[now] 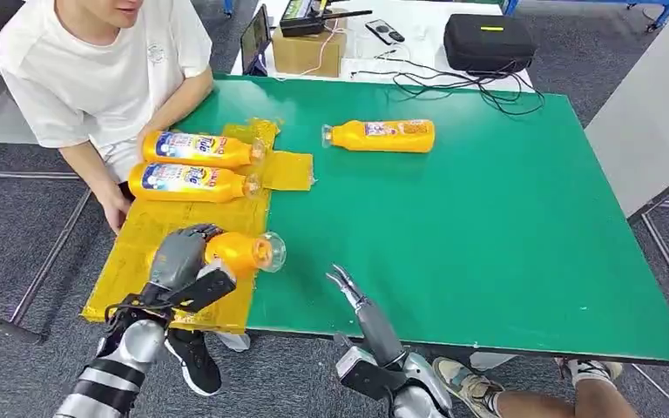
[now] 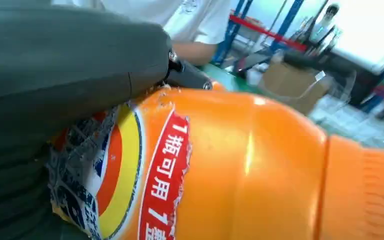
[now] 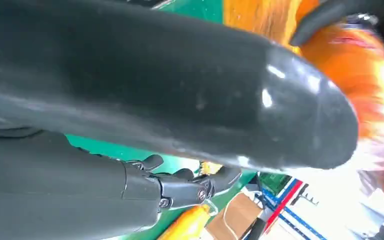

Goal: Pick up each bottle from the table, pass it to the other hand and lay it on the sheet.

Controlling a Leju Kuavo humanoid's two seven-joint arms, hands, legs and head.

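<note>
Bottle [image 1: 242, 252] at lower left sits gripped in the left hand [image 1: 179, 261] over the yellow sheet [image 1: 152, 228], ready for laying down, while right hand [image 1: 354, 300] fingers hang open.

Orange bottle [image 1: 242, 252], yellow sheet [image 1: 152, 228]

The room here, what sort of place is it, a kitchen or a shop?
Neither, most likely: it looks like a lab or test workshop. A green table serves as the work surface, cables and a black equipment case sit on a bench behind it, and blue metal racking lines the room.
</note>
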